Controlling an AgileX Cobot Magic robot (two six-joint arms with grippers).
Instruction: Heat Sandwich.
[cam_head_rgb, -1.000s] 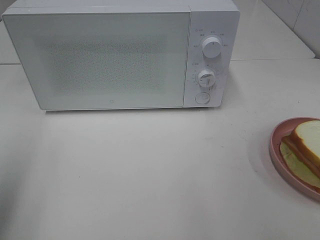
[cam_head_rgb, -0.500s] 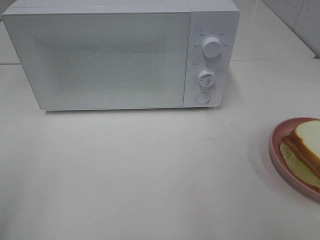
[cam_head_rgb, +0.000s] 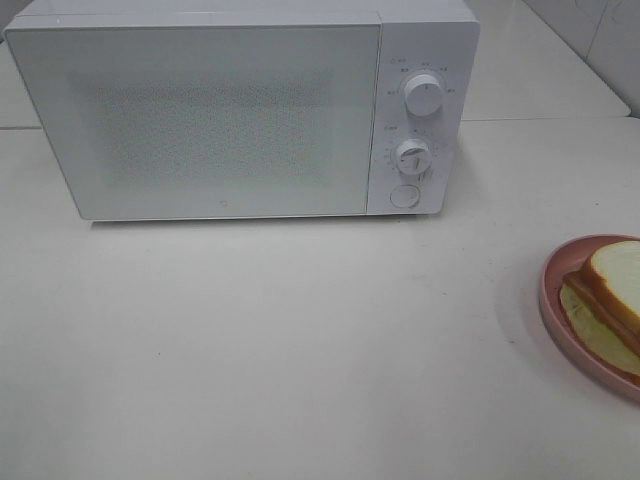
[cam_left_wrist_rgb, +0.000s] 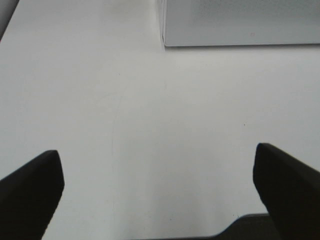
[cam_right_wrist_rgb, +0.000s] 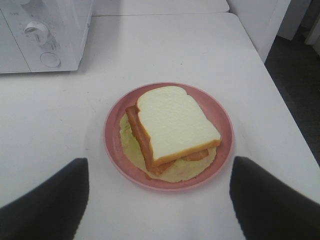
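Sandwich (cam_right_wrist_rgb: 172, 127): white bread, tan crust, brownish and pale green-yellow filling. Lies flat on a pink plate (cam_right_wrist_rgb: 116, 150), at the table's right edge in the high view, well apart from the microwave (cam_head_rgb: 200, 120).

Right gripper (cam_right_wrist_rgb: 160, 200): fingers apart, holding nothing. Sandwich sits straight ahead, centred between the two fingers, not touched. Its long axis runs slightly aslant to the gap.

Left gripper (cam_left_wrist_rgb: 157, 192): fingers wide apart, empty, over bare table (cam_left_wrist_rgb: 150, 125) near the microwave's lower left corner.

Nearer arm, by judgement: the right. Microwave door shut; sandwich not yet lifted.
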